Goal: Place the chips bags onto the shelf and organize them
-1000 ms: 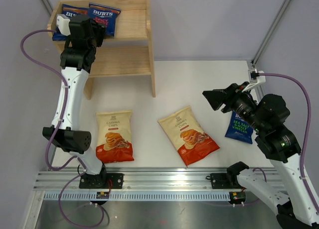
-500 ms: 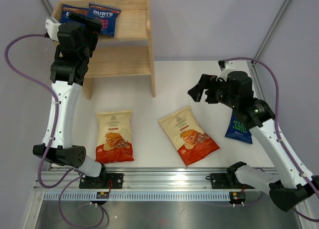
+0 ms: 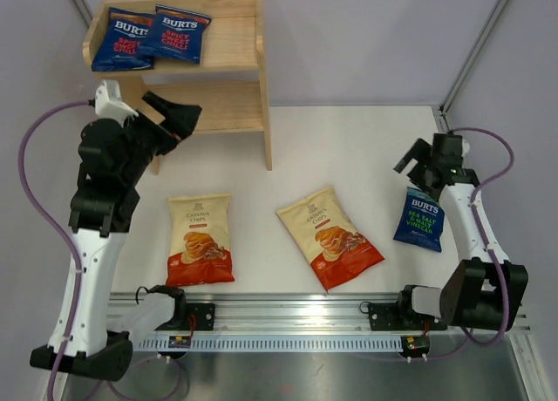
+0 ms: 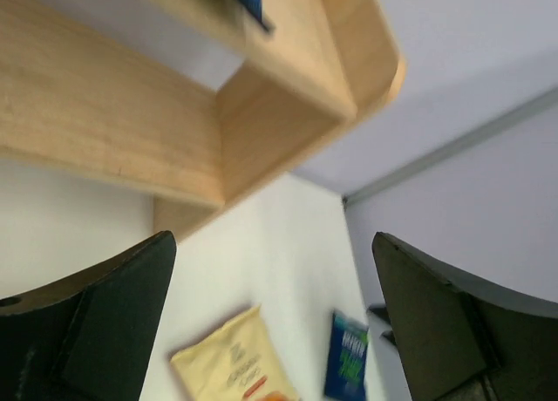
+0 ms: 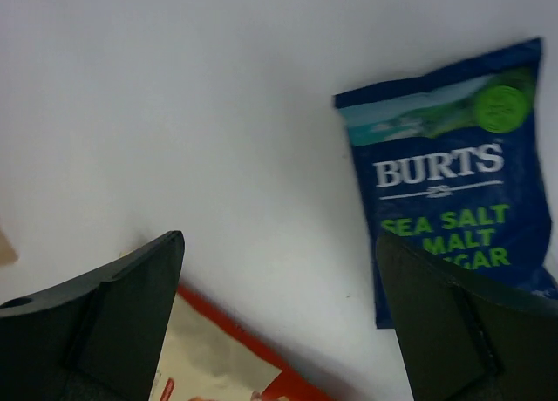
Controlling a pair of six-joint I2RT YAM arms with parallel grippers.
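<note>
Top external view: two blue BURTS bags [image 3: 122, 39] [image 3: 179, 30] sit atop the shelf [image 3: 235, 35].
Table [image 3: 349, 148]: two cream bags [image 3: 200, 238] [image 3: 330, 235], one green-topped BURTS bag [image 3: 420, 220] (far right), flat.
Left gripper [image 4: 270, 322]: spread, empty, beside shelf.
Right gripper [image 5: 279, 322]: spread, empty, near green-topped BURTS bag.

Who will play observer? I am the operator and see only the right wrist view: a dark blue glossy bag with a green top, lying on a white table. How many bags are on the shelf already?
Observer: Two dark blue glossy bags with red lettering lie on the top tier of the light wooden two-tier shelf.
Operator: What else lies on the white table?
Observer: Two cream bags with red-orange bottoms lie flat on it, apart from each other.
Operator: Where is the left hand?
Observer: The left hand hangs open and empty near the shelf's lower tier.
</note>
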